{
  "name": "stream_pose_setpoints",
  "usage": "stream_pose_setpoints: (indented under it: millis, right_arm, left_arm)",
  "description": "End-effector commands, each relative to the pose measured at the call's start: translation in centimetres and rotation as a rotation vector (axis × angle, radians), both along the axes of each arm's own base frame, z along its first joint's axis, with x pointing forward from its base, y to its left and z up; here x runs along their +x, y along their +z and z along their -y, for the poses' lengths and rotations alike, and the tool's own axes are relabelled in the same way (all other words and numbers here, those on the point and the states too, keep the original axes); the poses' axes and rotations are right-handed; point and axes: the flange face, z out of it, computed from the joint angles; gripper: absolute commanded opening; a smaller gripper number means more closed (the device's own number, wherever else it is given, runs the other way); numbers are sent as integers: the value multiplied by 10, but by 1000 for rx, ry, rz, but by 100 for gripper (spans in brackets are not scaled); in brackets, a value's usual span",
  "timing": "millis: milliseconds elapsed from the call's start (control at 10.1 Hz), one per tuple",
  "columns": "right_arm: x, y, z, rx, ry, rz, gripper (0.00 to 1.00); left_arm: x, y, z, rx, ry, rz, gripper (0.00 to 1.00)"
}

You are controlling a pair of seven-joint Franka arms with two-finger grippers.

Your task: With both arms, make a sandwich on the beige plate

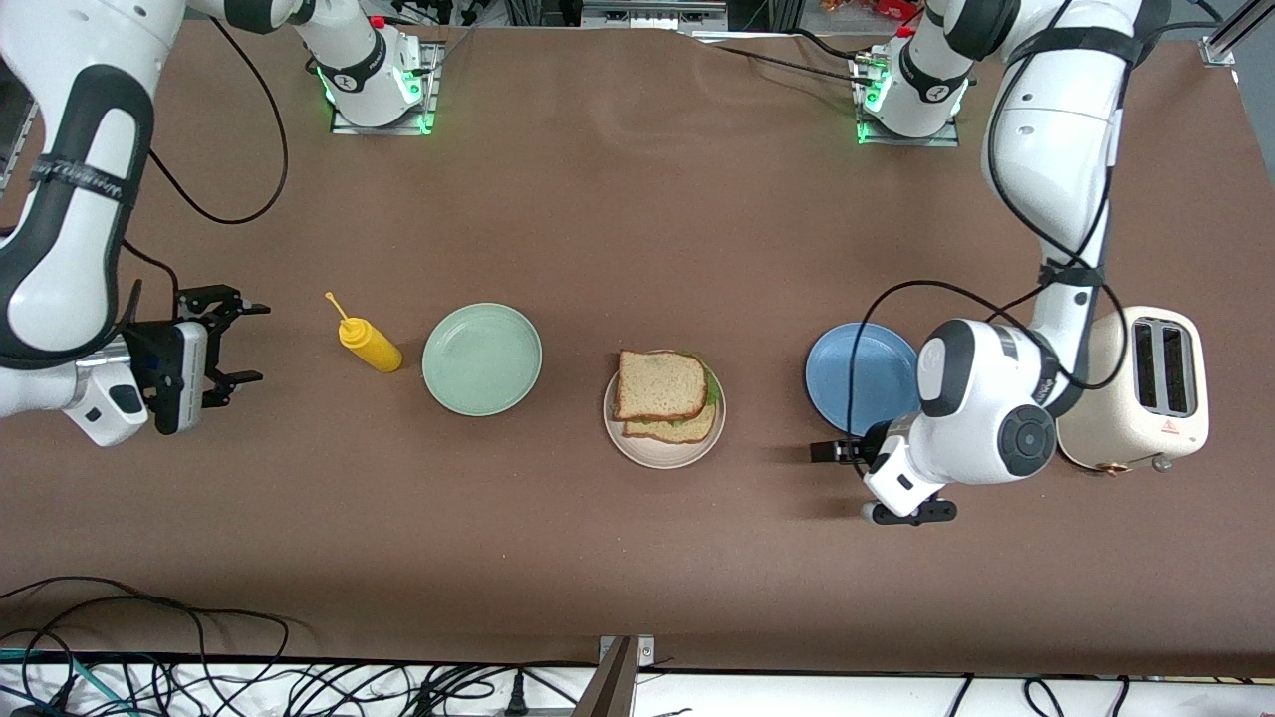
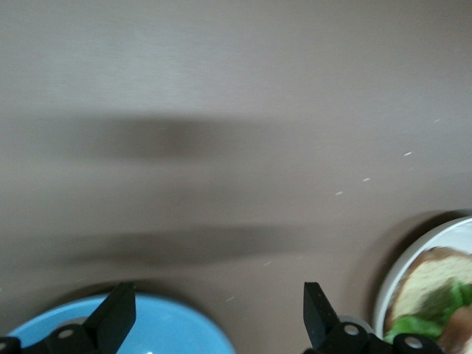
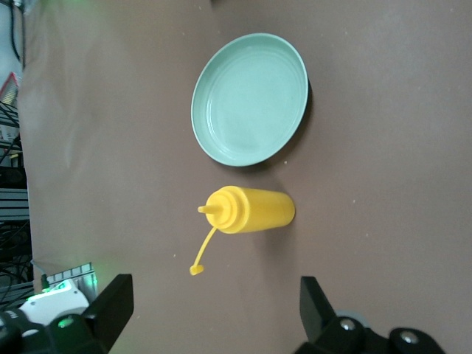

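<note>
Now square brown-crusted sandwich [image 1: 665,394] sits on round beige plate [image 1: 657,454].

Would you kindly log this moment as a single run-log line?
brown-bread lettuce sandwich: assembled on round beige plate | left gripper: open, near round blue plate | right gripper: open, beside yellow squeeze bottle

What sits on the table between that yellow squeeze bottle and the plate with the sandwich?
An empty mint green plate lies between the yellow bottle and the beige plate holding the sandwich, as the front view shows.
</note>
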Motion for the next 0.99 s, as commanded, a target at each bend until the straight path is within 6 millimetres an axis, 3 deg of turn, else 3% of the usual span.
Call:
stream_pose_setpoints:
  millis: [0, 198, 297, 494, 593, 890]
  right_arm:
    - [-12, 43, -29, -160, -61, -19, 100]
    - [-23, 80, -57, -317, -190, -2, 100]
    - [-30, 89, -67, -374, -214, 20, 100]
    - [-45, 105, -78, -477, -325, 34, 100]
    - [-55, 112, -78, -519, -398, 46, 100]
    - [-97, 116, -53, -604, -702, 47, 100]
  left_arm:
    - [-5, 26, -29, 82, -62, -13, 100]
    - [-7, 43, -67, 83, -95, -50, 100]
    - [-9, 62, -96, 93, -103, -62, 100]
    - [-15, 105, -121, 199, -125, -45, 100]
    - [-17, 120, -127, 240, -134, -34, 100]
    - [-34, 165, -130, 291, -146, -68, 100]
